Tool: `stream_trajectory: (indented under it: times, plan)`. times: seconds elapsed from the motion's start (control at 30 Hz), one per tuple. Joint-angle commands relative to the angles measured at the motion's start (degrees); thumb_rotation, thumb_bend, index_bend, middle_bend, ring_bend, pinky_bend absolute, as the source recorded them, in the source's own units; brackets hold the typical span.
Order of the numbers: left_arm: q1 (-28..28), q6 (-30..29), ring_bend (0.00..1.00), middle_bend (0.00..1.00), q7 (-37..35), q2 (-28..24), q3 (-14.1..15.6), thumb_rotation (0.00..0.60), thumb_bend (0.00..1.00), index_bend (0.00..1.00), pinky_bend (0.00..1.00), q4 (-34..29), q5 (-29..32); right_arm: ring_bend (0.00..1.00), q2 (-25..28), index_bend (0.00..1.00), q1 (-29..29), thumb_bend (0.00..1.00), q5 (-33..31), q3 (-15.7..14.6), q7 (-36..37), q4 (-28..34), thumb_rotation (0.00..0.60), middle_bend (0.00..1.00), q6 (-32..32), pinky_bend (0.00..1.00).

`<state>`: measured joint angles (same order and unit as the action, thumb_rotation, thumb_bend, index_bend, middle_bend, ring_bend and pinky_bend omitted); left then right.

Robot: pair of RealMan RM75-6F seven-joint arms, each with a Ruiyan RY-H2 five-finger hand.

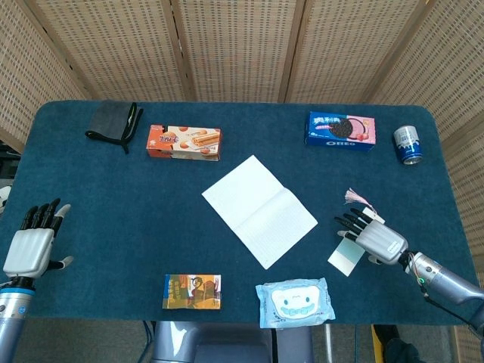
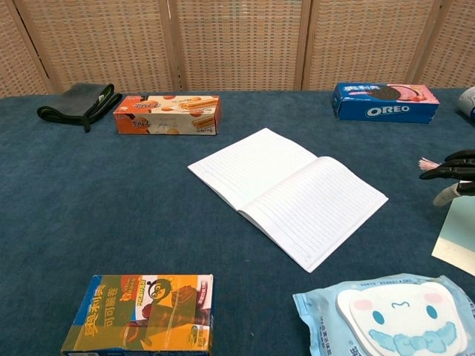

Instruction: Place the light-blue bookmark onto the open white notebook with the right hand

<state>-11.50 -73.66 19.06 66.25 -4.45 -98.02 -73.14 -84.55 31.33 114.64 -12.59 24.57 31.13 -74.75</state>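
Observation:
The light-blue bookmark (image 1: pixel 345 256) lies flat near the table's right front, its pink tassel (image 1: pixel 354 198) pointing toward the back. My right hand (image 1: pixel 376 237) lies over the bookmark's upper half with fingers stretched out and apart, pointing left; whether it touches the bookmark I cannot tell. In the chest view only the dark fingertips (image 2: pixel 459 165) show at the right edge, above the bookmark (image 2: pixel 459 236). The open white notebook (image 1: pixel 259 209) (image 2: pixel 289 193) lies mid-table, left of the bookmark. My left hand (image 1: pixel 30 246) hovers open at the table's front left corner, holding nothing.
At the back stand an Oreo box (image 1: pixel 340 128), a blue can (image 1: pixel 407 144), an orange biscuit box (image 1: pixel 184 142) and a black cloth (image 1: pixel 113 121). Near the front edge are a colourful snack box (image 1: pixel 192 291) and a wet-wipes pack (image 1: pixel 295 301), just left of the bookmark.

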Motion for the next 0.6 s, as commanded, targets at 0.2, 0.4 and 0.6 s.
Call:
stream_trajectory:
  times: [0.2, 0.4, 0.6]
  plan:
    - [-0.13, -0.33, 0.0, 0.0, 0.34, 0.23, 0.42, 0.6, 0.0, 0.0, 0.0, -0.09, -0.13, 0.0, -3.08, 0.2, -0.55, 0.0, -0.63, -1.17, -0.45, -5.51, 0.6, 0.0, -2.75, 0.0]
    - [-0.22, -0.55, 0.0, 0.0, 0.63, 0.39, 0.63, 0.6, 0.0, 0.0, 0.0, -0.09, -0.08, 0.0, -5.2, 0.2, -0.81, 0.0, -1.16, -2.0, 0.1, -9.55, 0.6, 0.0, -2.73, 0.0]
    - [-0.27, -0.69, 0.0, 0.0, 0.62, 0.4, 0.82, 0.6, 0.0, 0.0, 0.0, -0.02, 0.07, 0.0, -6.46, 0.2, -0.98, 0.0, -1.58, -2.91, 0.26, -11.95, 0.6, 0.0, -2.76, 0.0]
